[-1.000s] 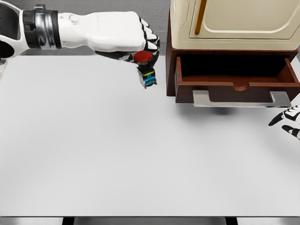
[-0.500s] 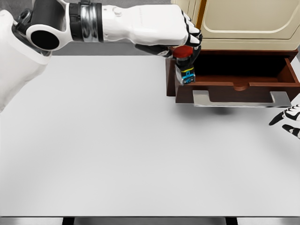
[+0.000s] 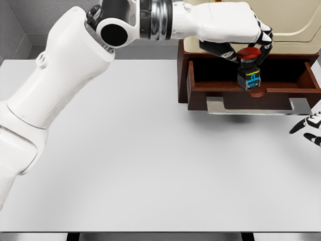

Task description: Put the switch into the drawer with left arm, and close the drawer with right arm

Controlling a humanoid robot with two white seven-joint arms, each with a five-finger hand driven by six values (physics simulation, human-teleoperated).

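White table (image 3: 150, 165), wide bare surface out to the front edge. Brown drawer (image 3: 251, 93) stands pulled out under a cream cabinet (image 3: 261, 25). Left hand (image 3: 235, 30) pinches the red-capped switch (image 3: 249, 68) over the drawer's open cavity. Right hand (image 3: 308, 130) at right edge, fingers spread, just below the drawer handle (image 3: 258, 106).

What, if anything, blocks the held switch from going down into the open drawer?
Nothing visible. The left robot hand holds the red-capped switch over the open drawer, whose visible inside looks bare. The right robot hand is off to the side.
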